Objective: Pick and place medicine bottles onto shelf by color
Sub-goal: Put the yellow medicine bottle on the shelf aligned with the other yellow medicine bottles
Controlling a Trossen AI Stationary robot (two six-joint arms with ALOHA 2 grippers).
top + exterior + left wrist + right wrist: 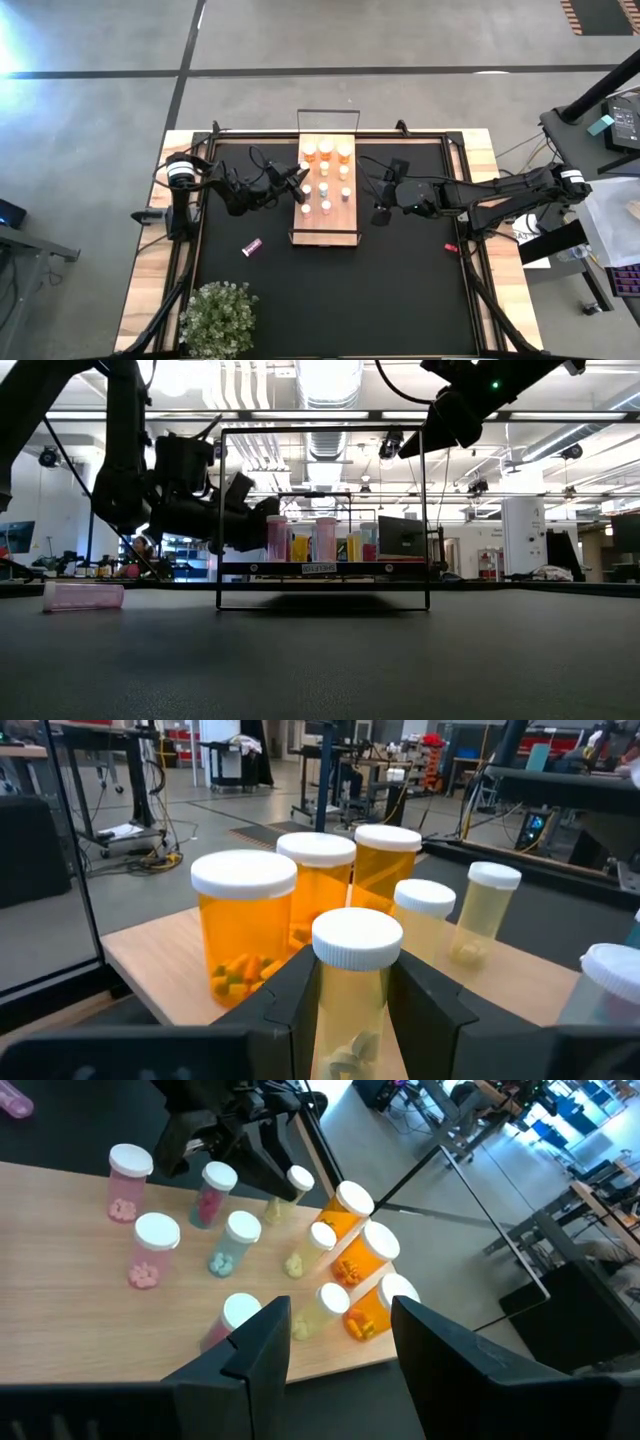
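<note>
A pale bottle [357,982] stands clamped in the left gripper [357,1010] over the shelf [333,225], beside its amber bottles [246,925], for colour grouping. The right gripper [340,1345] hovers near the shelf, part-open, empty.

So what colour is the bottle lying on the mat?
Pink bottle, clearest in the low view.

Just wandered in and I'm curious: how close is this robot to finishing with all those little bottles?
Mostly done, it seems. About ten bottles stand on the shelf, with three amber bottles grouped at one end. The left gripper is shut on a pale yellow bottle over the shelf. One pink bottle lies on the mat, unshelved. The right gripper hovers empty beside the shelf.
</note>
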